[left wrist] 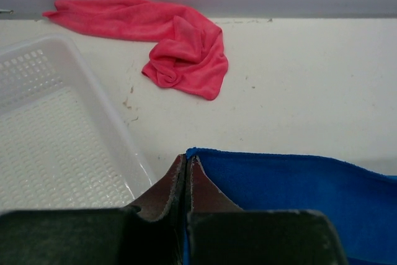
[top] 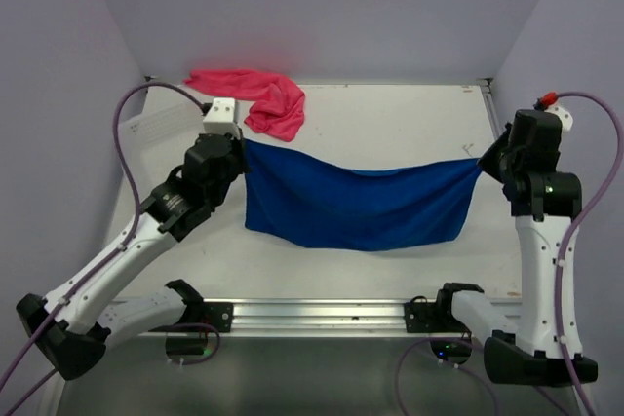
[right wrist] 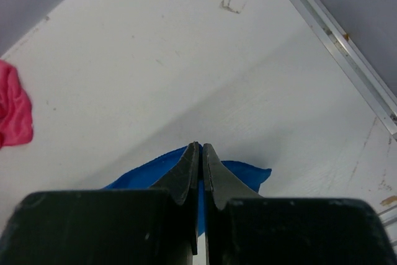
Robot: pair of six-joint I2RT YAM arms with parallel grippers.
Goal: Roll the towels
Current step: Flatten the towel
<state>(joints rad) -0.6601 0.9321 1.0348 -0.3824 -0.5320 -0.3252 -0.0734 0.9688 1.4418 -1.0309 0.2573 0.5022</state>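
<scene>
Slippage looks likeliest: left tool (left wrist: 187, 166) and right tool (right wrist: 201, 150) are each pinched shut on a corner of the blue towel (top: 356, 204), its edge sagging between them over the worktop (top: 409, 124); uneven pull could free a corner; farther back, the crumpled pink towel (top: 263, 99) might foul the roll.

White plastic basket (left wrist: 49, 147): shallow, perforated floor, rounded rim; stands at the table's far left.
Table (top: 390, 124): white top, faint scuff marks (left wrist: 130, 98).
Aluminium rail (top: 312, 314): along the near edge.
Metal edge strip (right wrist: 335, 29): right side.
Walls (top: 322, 7): plain, pale lilac.
</scene>
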